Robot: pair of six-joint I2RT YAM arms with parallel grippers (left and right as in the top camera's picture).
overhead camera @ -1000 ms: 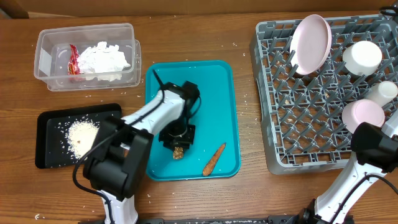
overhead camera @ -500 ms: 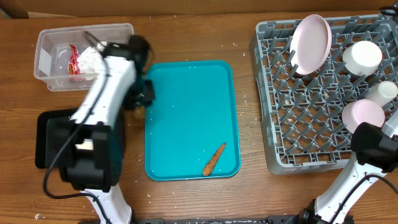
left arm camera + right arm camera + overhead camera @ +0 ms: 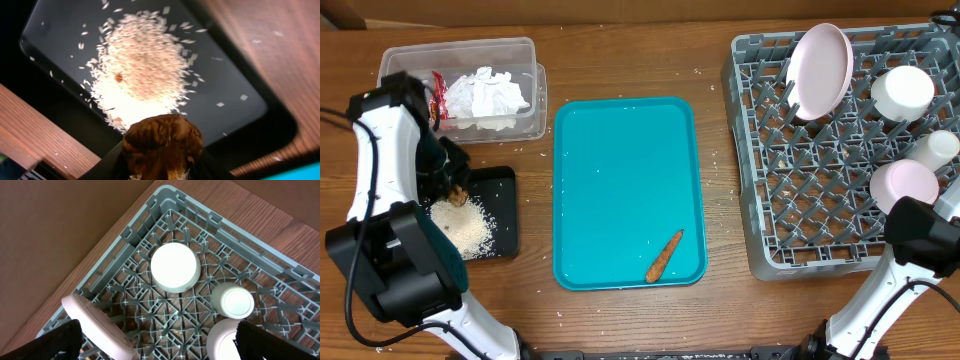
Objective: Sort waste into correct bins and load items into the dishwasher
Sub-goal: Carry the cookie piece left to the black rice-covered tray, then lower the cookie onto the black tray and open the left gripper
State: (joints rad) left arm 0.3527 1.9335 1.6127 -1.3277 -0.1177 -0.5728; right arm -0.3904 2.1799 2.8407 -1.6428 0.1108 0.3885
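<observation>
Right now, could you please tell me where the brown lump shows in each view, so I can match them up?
Overhead: the lump is at far left, by the upper edge of the black tray, just above the crumb pile in the picture.
Left wrist: the lump is at bottom centre, close to the lens, with the crumb pile beyond it.
Right wrist: not in it.
Shared landmark: the crumb pile on the black tray.
</observation>
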